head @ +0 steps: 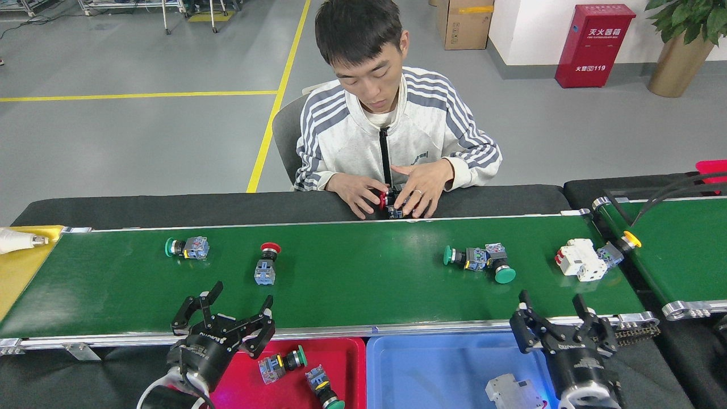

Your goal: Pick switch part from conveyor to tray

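At far left I see a yellow tray (23, 267) with a white bulb (17, 240) at its top corner. The conveyor (352, 284) runs wide across my view, a glossy dark-green belt with a silver rail along its near edge. On its left part lie a green-capped switch (186, 247) on its side and, just right of it, a red-capped switch (266, 264), a round mushroom cap on a blue-grey block.

My left gripper (230, 311) hangs over the belt's near edge with its black fingers spread and nothing between them; white lettering on its body is too small for me to read. Bare belt lies between it and the red-capped switch. Below it the red tray (244, 386) holds two switch parts (283, 362).

A person sits behind the belt, both hands (392, 196) on a red-capped part on the black table edge.

Right of centre, two green-capped switches (480, 261) lie touching. The blue tray (431, 369) holds a grey-white block (511, 392). My right gripper (559, 318) is at the near rail, fingers apart, empty. Near the belt's right end a white breaker (579, 260) touches a yellow-capped switch (616, 250). A red cabinet (588, 42) behind reads "119".
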`<act>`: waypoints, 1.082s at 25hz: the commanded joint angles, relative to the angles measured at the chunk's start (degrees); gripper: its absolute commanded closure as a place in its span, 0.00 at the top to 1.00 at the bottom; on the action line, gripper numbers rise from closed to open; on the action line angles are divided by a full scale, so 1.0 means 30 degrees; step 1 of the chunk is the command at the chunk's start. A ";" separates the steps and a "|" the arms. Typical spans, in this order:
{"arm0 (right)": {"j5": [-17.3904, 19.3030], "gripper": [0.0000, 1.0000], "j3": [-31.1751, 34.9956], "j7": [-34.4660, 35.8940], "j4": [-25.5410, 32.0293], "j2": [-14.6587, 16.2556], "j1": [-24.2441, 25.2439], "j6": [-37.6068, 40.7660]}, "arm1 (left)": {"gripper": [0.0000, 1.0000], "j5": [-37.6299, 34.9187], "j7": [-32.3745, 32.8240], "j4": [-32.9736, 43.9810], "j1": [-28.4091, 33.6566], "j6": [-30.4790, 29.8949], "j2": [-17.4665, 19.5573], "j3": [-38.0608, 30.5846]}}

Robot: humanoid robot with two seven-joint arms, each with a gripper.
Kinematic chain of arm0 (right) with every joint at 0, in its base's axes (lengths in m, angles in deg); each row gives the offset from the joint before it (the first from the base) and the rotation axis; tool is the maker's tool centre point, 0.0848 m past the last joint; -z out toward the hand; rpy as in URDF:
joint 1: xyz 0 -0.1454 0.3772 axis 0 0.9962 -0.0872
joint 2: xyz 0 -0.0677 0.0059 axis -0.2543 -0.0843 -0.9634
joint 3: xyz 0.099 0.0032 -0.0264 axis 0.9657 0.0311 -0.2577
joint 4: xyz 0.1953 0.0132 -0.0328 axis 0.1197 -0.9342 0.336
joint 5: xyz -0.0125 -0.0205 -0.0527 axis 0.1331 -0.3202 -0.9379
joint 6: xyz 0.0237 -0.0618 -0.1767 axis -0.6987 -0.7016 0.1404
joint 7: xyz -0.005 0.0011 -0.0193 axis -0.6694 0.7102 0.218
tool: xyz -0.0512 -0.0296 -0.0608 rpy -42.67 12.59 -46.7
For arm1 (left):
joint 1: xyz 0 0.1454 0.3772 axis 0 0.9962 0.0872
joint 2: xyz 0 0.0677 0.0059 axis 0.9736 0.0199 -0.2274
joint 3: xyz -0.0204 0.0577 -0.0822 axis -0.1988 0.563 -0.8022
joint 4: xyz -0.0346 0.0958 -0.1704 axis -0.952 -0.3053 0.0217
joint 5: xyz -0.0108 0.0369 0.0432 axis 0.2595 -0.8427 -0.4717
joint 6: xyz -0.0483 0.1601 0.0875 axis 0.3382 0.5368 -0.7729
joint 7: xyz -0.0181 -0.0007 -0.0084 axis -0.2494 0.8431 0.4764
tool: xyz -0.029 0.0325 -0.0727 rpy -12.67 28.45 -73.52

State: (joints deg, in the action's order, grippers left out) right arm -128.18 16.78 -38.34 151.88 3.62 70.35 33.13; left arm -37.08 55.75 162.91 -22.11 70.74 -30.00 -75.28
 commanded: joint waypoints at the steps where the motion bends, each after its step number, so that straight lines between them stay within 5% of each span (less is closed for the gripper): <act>1: -0.0046 0.99 -0.0499 -0.0153 -0.0771 0.0047 -0.1026 -0.0402 | 1.00 -0.0043 -0.0038 -0.0766 -0.0808 0.0318 0.0139 -0.0043; 9: 0.0071 0.99 -0.3780 -0.0153 -0.5605 -0.0422 -0.4835 -0.2716 | 1.00 -0.0043 -0.0038 -0.5307 -0.3826 0.2281 0.0256 0.0045; 11: 0.0042 0.96 -0.4308 -0.0124 -0.6631 -0.0715 -0.5509 -0.2980 | 0.93 -0.0014 -0.0068 -0.6333 -0.4411 0.2691 0.0256 -0.0072; 12: 0.0071 0.91 -0.4513 -0.0124 -0.7012 -0.0803 -0.5772 -0.3126 | 0.76 -0.0014 -0.0097 -0.6626 -0.4587 0.2896 0.0256 -0.0102; 14: 0.0071 0.62 -0.4718 -0.0124 -0.7217 -0.0803 -0.6036 -0.3214 | 0.14 0.0249 -0.0126 -0.6684 -0.4558 0.2838 0.0286 -0.0072; 16: 0.0071 0.23 -0.4806 -0.0124 -0.7305 -0.0715 -0.6065 -0.3068 | 0.02 0.0982 -0.0156 -0.6684 -0.4529 0.2779 0.0256 -0.0248; 21: 0.0130 0.03 -0.4806 -0.0124 -0.7217 -0.0598 -0.5977 -0.3039 | 0.01 0.1919 -0.0156 -0.5278 -0.3562 0.2135 0.0315 0.0250; 25: 0.0159 0.02 -0.4806 -0.0007 -0.6162 -0.0598 -0.5509 -0.2892 | 0.03 0.1890 -0.0068 0.1021 0.0979 -0.3344 0.0842 0.0689; 27: 0.0130 0.02 -0.5040 0.0052 -0.4463 -0.0569 -0.4630 -0.1925 | 0.16 0.2066 -0.0068 0.4302 0.3587 -0.6537 0.1223 0.0514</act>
State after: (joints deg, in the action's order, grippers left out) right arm -127.84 1.95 -38.94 135.99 1.64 56.48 25.57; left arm -31.30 55.56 171.40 -12.80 59.49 -26.99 -73.43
